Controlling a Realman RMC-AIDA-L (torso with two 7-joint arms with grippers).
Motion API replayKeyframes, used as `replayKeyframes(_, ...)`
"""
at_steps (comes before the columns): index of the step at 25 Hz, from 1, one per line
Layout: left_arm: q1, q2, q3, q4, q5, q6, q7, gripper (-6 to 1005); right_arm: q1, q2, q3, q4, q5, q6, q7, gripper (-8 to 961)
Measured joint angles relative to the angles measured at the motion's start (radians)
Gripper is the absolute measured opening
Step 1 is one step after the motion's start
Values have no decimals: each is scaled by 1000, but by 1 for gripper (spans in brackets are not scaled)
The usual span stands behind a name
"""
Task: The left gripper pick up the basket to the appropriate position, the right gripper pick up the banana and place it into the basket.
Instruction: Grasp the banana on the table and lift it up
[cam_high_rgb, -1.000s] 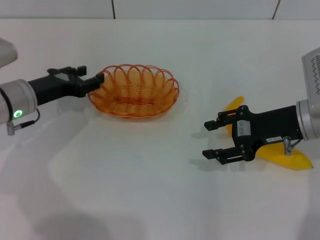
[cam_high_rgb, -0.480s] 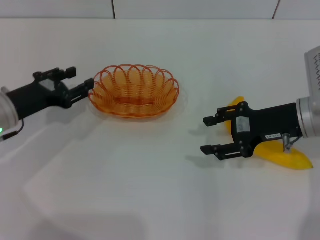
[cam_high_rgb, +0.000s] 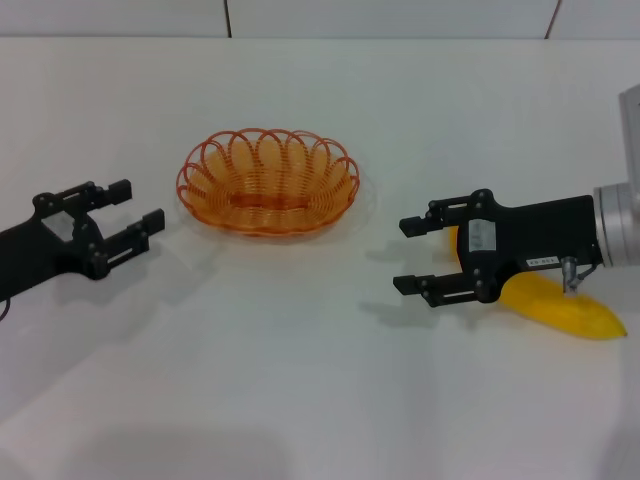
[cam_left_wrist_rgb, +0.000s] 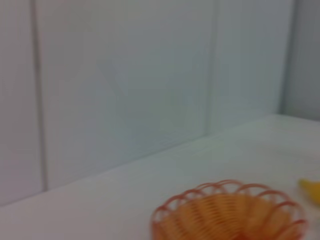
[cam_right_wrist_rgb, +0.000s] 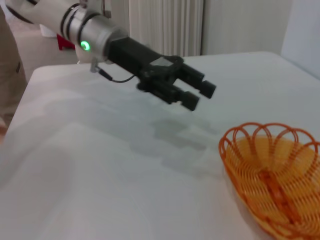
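Two grippers are in play, and neither holds anything. Out on the robot's left, the left gripper sits low over the white table, fingers spread apart and empty, clear of the orange wire basket, which rests on the table just beyond its fingertips and a touch farther from the robot. From the right wrist view that same left gripper hangs in the air with a clear gap of table between it and the basket's rim.

Now the relation that matters. The right gripper has its fingers parted and bare, pointing toward the basket side, and the banana lies behind those fingertips, tucked under the black wrist body. Only its yellow near end and a sliver by the gripper body show. Its long axis runs diagonally, from up near the gripper's upper finger root down toward the robot's right and nearer edge. So the fingers sit past the fruit, not around it. My read: the right arm is plainly the nearer one, but it needs to draw back and come down across the banana's narrow width before closing.
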Motion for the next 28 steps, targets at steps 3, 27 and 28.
replayKeyframes(3, 5, 12, 2, 1, 21, 51, -5, 597, -3, 0, 0, 0, 19, 2, -9, 704)
replayKeyframes(27, -7, 0, -11, 3, 116, 5, -45, 597, -135, 7, -51, -380, -72, 74, 280, 754)
replayKeyframes(28, -9, -2, -12, 3, 115, 1, -44, 596, -134, 7, -62, -400, -111, 77, 319, 757)
